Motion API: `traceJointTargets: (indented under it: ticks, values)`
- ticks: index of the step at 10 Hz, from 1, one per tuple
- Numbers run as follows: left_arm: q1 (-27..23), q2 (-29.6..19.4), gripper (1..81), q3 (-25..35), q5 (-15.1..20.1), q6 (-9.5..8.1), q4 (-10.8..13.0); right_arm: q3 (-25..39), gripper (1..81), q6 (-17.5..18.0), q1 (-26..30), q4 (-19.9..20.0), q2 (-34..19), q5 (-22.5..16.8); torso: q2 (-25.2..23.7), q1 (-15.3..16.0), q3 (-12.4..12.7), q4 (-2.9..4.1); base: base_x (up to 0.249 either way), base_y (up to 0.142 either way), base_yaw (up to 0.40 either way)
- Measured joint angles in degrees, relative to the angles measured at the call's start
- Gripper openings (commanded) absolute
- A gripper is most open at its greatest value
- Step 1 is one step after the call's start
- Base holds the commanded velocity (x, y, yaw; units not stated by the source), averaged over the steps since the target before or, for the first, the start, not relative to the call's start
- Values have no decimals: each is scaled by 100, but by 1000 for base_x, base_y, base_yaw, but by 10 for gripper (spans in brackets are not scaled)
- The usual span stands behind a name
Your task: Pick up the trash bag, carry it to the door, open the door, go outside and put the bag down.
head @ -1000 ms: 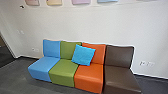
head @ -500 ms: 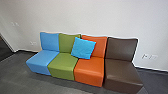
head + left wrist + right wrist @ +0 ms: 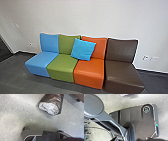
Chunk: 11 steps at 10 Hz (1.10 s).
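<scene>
In the head view, a row of joined seats crosses the middle of the frame: blue [image 3: 37, 63], green [image 3: 61, 67], orange [image 3: 88, 72] and brown [image 3: 122, 76]. A turquoise cushion [image 3: 83, 49] leans, tilted, where the green and orange backs meet. A pale wall [image 3: 82, 17] rises behind.

In the left wrist view, the dark trash bag [image 3: 53, 99] is over or on the grey floor [image 3: 16, 111], apart from the robot's base [image 3: 33, 133]. Pale, crumpled material shows at one end, which faces the base; the long axis runs away from it, past the frame's edge. Whether the left gripper is spread, pressed together or pinching the bag, I cannot tell.

In the right wrist view, a jointed bar [image 3: 115, 124] crosses the base; the right gripper's state cannot be told.
</scene>
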Motion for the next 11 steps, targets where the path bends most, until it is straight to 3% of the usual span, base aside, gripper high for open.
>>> traceJointTargets:
  ticks: [4, 6, 11]
  values:
    - [-67, 94, 811, -293, 117, 0, -79, 113, 811, 0, -66, -4, -99, -15, -828, 516, 0, 0, 0, 0, 0]
    - [-284, 246, 811, -516, 372, 0, -182, 283, 811, 0, -79, -1, -247, 38, -1235, 769, -29, 0, 0, 0, 0]
    - [-568, 445, 811, -588, 591, -13, -352, 1072, 811, 102, 236, 0, -1036, 308, -2260, 1414, -695, 0, 0, 0, 0]
